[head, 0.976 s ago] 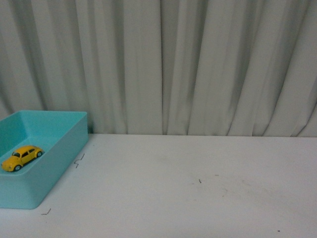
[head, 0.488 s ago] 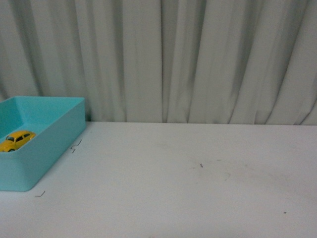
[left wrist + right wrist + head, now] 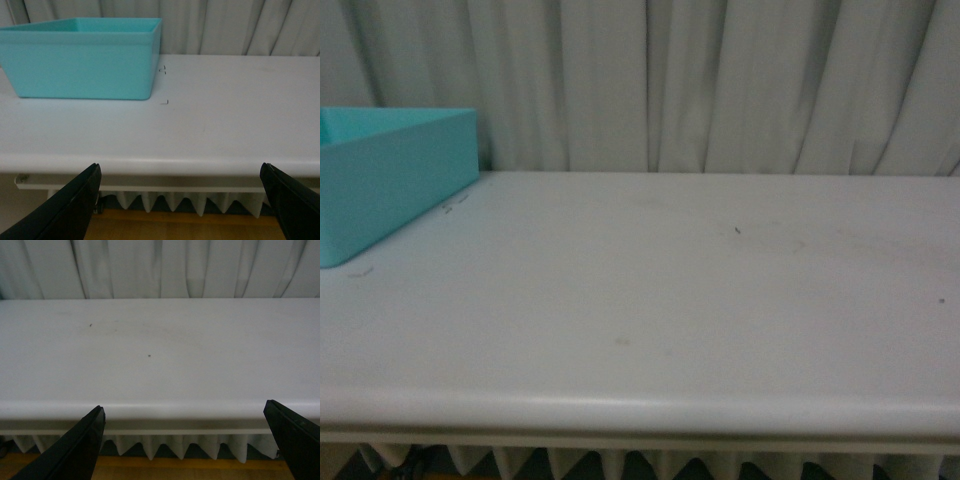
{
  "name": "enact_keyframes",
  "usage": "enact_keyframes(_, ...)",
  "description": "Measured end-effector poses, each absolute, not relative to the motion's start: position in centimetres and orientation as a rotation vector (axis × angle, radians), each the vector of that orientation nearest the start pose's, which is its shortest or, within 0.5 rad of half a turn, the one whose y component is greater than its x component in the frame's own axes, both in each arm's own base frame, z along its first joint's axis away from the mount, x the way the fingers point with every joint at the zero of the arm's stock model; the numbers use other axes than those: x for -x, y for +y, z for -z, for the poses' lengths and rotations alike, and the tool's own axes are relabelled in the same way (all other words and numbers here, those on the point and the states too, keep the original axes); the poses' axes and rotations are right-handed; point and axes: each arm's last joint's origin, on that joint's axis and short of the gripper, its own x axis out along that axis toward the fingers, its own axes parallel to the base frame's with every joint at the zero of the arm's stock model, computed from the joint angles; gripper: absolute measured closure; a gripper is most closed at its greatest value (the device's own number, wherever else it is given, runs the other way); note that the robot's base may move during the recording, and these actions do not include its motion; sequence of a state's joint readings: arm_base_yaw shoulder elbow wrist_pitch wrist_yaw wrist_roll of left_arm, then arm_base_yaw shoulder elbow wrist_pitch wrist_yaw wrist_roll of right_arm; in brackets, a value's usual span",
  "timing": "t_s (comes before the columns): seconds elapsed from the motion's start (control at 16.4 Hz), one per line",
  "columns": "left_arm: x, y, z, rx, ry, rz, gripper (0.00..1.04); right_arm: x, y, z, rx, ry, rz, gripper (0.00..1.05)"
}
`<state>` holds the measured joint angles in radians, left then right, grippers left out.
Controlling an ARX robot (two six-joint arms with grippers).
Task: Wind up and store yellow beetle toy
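The yellow beetle toy is hidden from every view at this moment; only the outer walls of the turquoise bin (image 3: 390, 180) at the table's far left show, seen again in the left wrist view as the same bin (image 3: 85, 65). My left gripper (image 3: 182, 200) hangs open below and in front of the table's front edge, nothing between its black fingers (image 3: 70, 205). My right gripper (image 3: 187, 442) is also open and empty, low in front of the table edge, its fingers (image 3: 75, 447) wide apart. Neither arm appears in the front view.
The white table (image 3: 650, 300) has a rounded front edge with a scalloped white skirt (image 3: 170, 202) below it and wood floor beneath. Small black marks (image 3: 164, 102) lie beside the bin. Pale curtains (image 3: 720, 80) close off the back.
The front view has dropped lower: the table's front edge and skirt now show, the bin has slid up and left, and the yellow toy inside it is no longer visible.
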<state>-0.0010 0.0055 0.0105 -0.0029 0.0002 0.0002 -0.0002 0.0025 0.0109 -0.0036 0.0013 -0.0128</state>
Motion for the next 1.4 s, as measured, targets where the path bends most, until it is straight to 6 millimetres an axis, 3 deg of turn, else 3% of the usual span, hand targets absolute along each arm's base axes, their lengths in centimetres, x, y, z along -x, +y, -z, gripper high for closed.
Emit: enact_keyframes(1.4, -9.74, -0.01, -16.61, 0.000, 0.001, 0.000, 0.07, -9.72, 0.00, -16.64, 0.010, -0.002, 0.001, 0.07)
